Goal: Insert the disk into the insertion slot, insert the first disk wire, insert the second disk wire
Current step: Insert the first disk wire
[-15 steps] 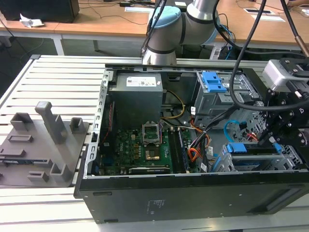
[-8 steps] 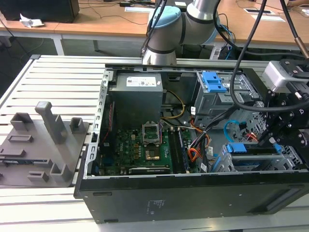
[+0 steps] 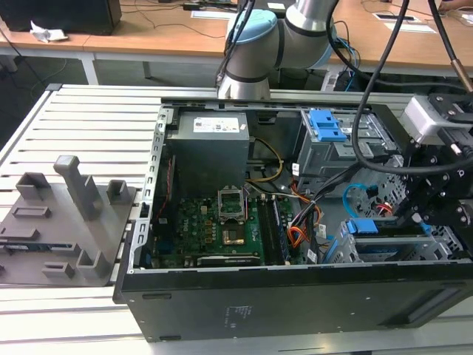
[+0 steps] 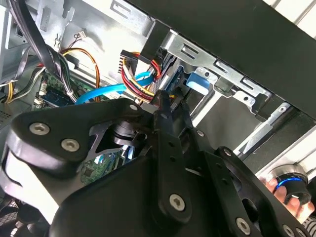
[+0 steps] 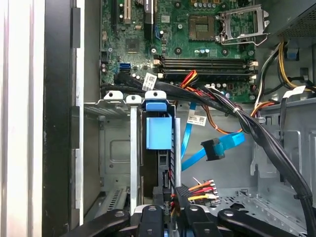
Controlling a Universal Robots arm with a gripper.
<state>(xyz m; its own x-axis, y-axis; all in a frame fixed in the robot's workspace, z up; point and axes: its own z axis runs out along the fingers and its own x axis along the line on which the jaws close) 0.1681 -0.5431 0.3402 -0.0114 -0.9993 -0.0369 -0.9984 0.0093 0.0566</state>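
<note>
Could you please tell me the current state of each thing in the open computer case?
disk: seated in the insertion slot.
second disk wire: unplugged, plug hanging free.
processor socket: retention frame swung open.
computer case: side panel off.
claw: down by the disk's end.
</note>
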